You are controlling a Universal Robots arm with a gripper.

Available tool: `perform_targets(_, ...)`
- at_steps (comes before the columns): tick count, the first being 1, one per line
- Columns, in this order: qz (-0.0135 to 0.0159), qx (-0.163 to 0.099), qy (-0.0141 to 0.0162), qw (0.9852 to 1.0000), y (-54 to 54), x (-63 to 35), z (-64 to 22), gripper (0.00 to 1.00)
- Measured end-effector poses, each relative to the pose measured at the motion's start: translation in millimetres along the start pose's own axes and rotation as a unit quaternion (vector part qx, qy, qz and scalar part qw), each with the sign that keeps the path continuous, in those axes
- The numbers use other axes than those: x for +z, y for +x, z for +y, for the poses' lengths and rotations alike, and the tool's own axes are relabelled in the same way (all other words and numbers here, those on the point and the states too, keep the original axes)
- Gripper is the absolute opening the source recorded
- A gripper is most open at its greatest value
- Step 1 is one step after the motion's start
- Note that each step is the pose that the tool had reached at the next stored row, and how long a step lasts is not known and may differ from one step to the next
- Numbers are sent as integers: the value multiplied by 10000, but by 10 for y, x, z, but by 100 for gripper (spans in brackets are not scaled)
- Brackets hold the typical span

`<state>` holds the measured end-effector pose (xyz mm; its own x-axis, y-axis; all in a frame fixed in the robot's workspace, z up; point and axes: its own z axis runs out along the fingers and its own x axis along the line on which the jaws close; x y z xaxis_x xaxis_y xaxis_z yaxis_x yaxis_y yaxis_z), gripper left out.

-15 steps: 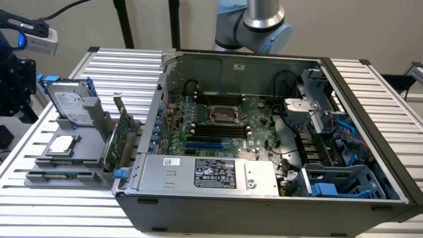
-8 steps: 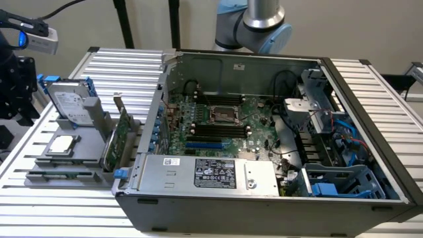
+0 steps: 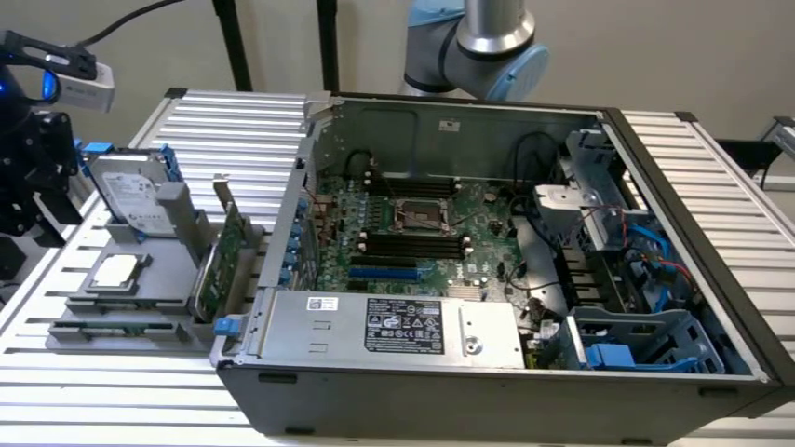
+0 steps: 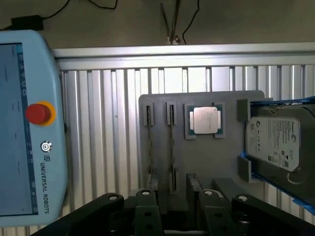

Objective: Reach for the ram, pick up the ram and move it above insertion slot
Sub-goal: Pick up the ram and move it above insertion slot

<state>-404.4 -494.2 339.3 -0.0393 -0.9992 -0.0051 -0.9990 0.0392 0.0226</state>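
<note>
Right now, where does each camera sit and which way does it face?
Exterior view: off the arm, high up, looking down into the open dark metal computer case on the ribbed aluminium table; the silver-and-blue arm joint shows at its top.
Wrist view: on the wrist, looking down at the grey parts tray; the black gripper shows.
Shared: that tray, its square silver processor and silver hard drive.

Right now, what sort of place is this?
Likely a robotics lab bench for PC assembly: an open computer case, a parts fixture holding a CPU and hard drive, and a teach pendant.
</note>
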Motion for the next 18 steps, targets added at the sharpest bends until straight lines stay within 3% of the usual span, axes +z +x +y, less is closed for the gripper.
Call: perform_targets(18,1,-63,0,10000,10,327,-23,36)
